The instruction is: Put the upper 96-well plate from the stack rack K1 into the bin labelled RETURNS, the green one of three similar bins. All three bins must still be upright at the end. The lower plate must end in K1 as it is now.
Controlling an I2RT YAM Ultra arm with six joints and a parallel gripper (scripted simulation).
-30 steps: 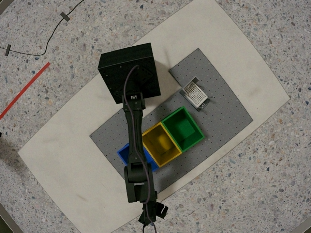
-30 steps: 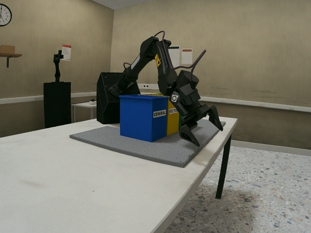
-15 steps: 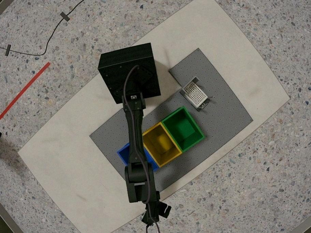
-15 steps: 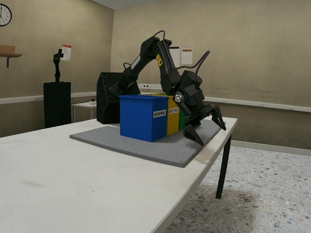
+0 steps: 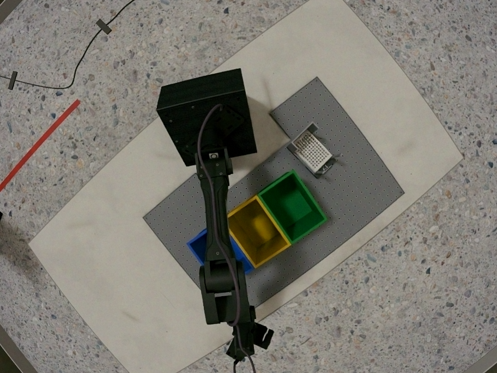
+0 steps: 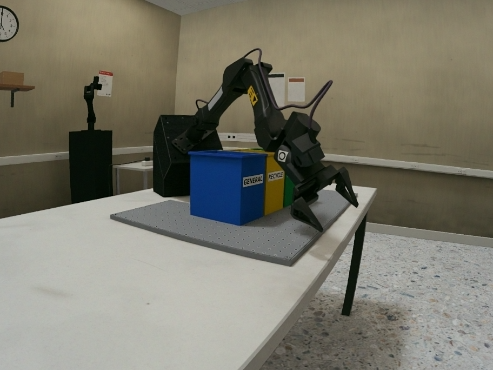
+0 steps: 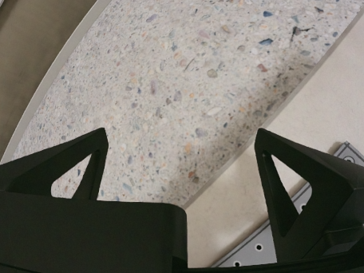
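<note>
GENERAL was printed on the blue bin (image 5: 197, 245) (image 6: 216, 187), RECYCLE on the yellow bin (image 5: 259, 230) (image 6: 274, 191); the green bin (image 5: 292, 206) (image 6: 288, 193) stood beside the yellow one. K1 marked the rack (image 5: 318, 174), where the white well plate (image 5: 314, 151) sat. The tool (image 5: 249, 348) (image 6: 339, 218) (image 7: 181, 136) was spread wide, holding nothing, near the edge of the worktop (image 5: 100, 281) (image 6: 99, 286) (image 7: 319, 100).

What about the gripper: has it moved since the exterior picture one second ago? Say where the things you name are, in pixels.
Yes, rightward in the exterior view: the gripper (image 5: 248, 346) (image 6: 339, 218) (image 7: 181, 136) is farther from the RECYCLE label (image 6: 275, 175), partly hidden then, fully visible now.
</note>
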